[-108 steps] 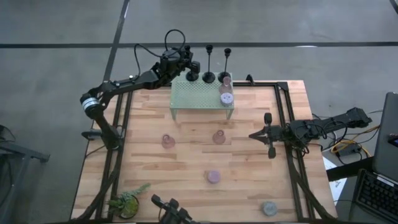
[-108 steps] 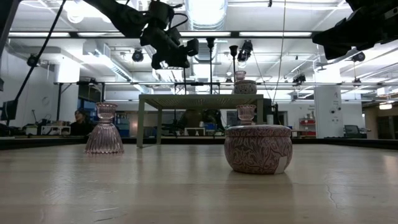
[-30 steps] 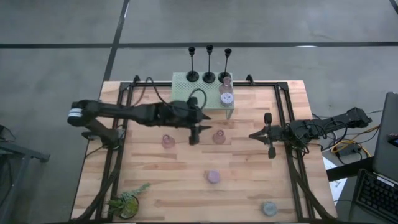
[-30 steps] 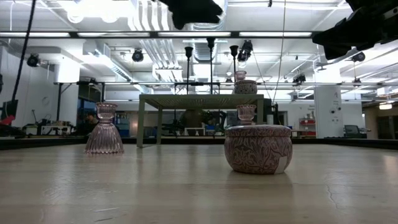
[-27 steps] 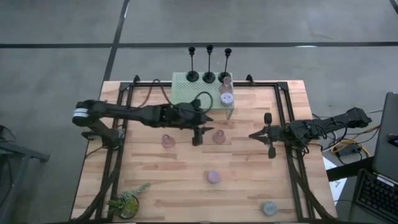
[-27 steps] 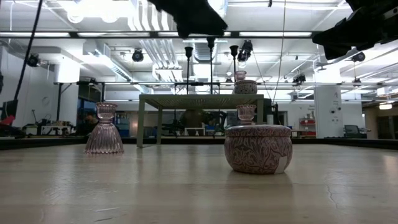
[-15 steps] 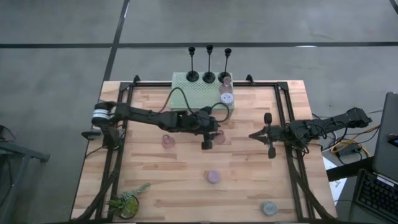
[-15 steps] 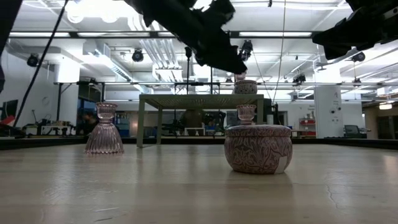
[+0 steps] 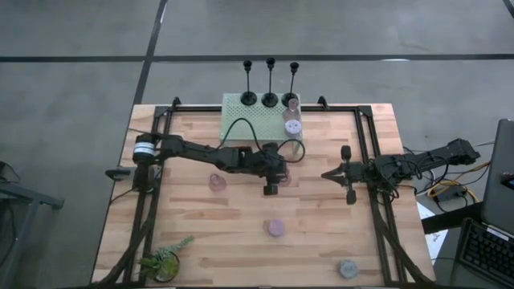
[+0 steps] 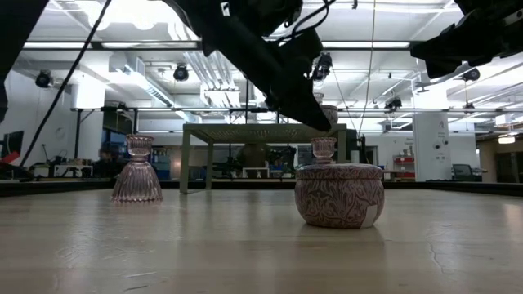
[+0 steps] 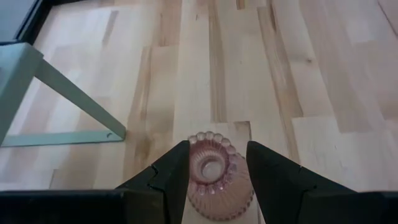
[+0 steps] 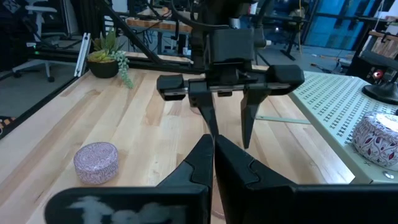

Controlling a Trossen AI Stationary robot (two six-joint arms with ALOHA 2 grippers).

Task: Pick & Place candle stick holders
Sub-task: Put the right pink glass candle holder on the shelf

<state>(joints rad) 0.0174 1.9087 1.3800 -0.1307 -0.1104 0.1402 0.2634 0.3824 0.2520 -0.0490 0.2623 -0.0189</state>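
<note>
A pinkish translucent cup (image 11: pixel 211 175) stands on its base at the middle of the table. My left gripper (image 11: pixel 216 149) hangs open just above it, one finger on either side, touching nothing; in the low view its tips (image 10: pixel 321 121) are above the cup's rim (image 10: pixel 324 149). A second pink cup (image 9: pixel 217 182) stands to the left. Three black stemmed holders (image 9: pixel 271 99) stand at the far edge of the pale green rack (image 9: pixel 257 120), which also bears a cup (image 9: pixel 292 104) and a puck (image 9: pixel 291 125). My right gripper (image 9: pixel 324 173) waits shut at the right.
A lilac puck (image 9: pixel 275 228) sits near the table's middle front and a grey puck (image 9: pixel 348 268) at the near right corner. A small green plant (image 9: pixel 165 261) stands at the near left corner. Black rails (image 9: pixel 365 160) run along the table's sides.
My left gripper has travelled toward the table's near edge and a little toward the right edge, coming down over the pink cup at the middle. The cups and pucks have stayed where they were.
</note>
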